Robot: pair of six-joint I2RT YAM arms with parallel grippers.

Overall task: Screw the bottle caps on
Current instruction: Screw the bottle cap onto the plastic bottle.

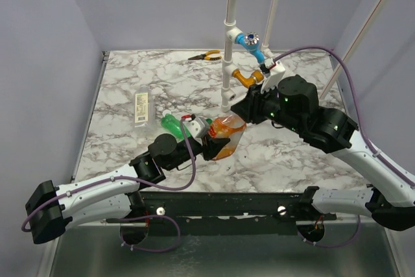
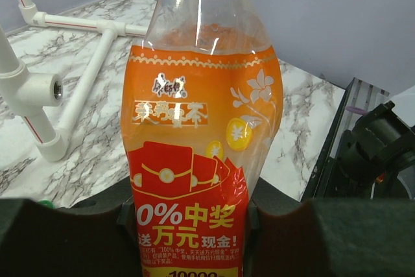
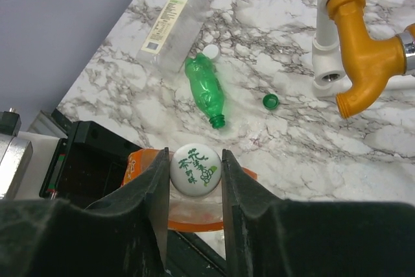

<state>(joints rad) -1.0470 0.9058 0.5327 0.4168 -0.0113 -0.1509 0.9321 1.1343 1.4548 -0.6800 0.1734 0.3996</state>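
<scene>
Screwing stage: my left pincer [image 2: 191, 231] grips the orange bottle [image 2: 194, 134], my right pincer [image 3: 196, 174] pinches the white cap [image 3: 196, 168] over its mouth; next, twist squarely.

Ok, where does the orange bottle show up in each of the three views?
Top external: orange bottle just below picture centre.
Left wrist: orange bottle fills the middle of the picture.
Right wrist: orange bottle bottom centre, beneath the white cap.
Shared landmark: the white pipe frame.
</scene>
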